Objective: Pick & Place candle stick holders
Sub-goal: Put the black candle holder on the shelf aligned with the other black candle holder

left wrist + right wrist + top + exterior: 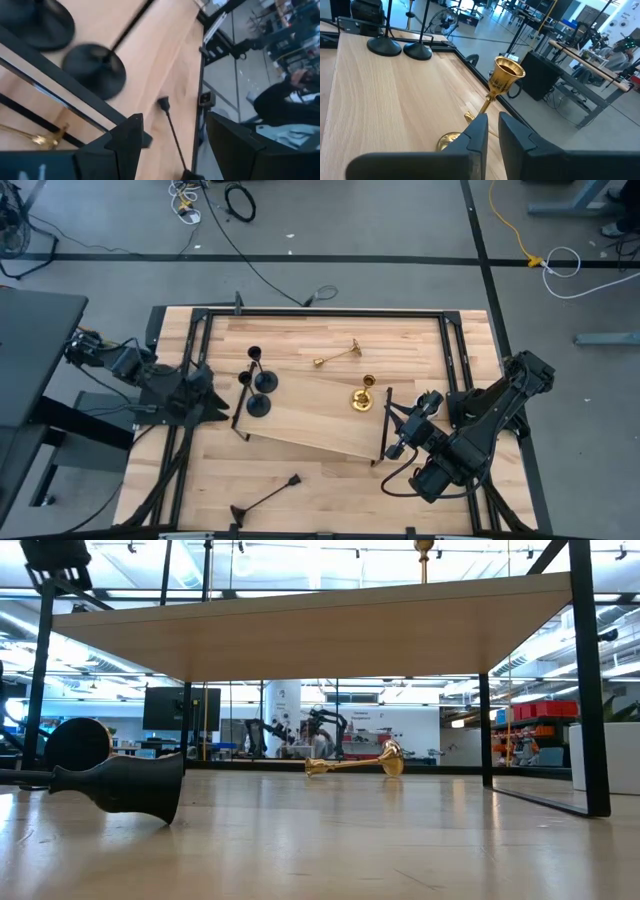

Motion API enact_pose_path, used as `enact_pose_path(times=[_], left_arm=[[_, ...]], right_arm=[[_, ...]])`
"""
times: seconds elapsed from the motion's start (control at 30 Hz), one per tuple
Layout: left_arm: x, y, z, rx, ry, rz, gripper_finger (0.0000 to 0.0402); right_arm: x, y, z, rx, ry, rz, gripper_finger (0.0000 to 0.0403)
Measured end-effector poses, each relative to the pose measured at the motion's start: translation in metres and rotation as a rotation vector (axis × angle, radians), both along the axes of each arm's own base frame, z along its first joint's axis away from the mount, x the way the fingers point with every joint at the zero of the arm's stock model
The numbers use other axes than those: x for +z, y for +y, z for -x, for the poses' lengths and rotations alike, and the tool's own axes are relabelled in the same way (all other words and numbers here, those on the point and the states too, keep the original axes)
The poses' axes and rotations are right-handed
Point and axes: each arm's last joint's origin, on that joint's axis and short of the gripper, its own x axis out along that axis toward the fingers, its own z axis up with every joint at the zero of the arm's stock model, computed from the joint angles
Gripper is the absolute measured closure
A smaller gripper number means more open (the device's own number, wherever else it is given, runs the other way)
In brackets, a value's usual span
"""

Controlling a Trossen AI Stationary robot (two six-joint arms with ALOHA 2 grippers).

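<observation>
Candle holders: some up on the board, some still down on the table.

L gripper [213, 396] sits half open, empty, by the board's [310, 420] left end near 3 black holders [258, 385] standing up. R gripper [397, 430], fingers nearly shut w/ nothing in them, waits at the right end by the upright gold holder [363, 397]. Next, I think: grab the lying gold one [338, 357] on the table behind the board, or the lying black one [268, 499] in front; both lie slanted, so turn the claw across the stem.

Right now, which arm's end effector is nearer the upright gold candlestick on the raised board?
Right. The right end effector sits just beside the upright gold candlestick; the left end effector waits across the raised board.
</observation>
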Motion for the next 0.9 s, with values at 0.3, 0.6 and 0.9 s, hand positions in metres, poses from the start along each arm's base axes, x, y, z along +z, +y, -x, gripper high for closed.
enact_pose_path(times=[0.3, 0.6, 0.9], left_arm=[[-0.002, -0.041, -0.015, -0.097, 0.023, 0.07, 0.0184], [-0.016, -0.088, -0.012, -0.068, 0.103, 0.143, 0.0184], [-0.028, -0.145, -0.025, -0.07, 0.12, 0.227, 0.0184]], right_arm=[[0.0, 0.0, 0.0, 0.001, 0.003, 0.003, 0.0354], [0.0, 0.0, 0.0, 0.003, 0.005, 0.004, 0.0354], [0.0, 0.002, -0.002, 0.008, -0.007, -0.005, 0.0354]])
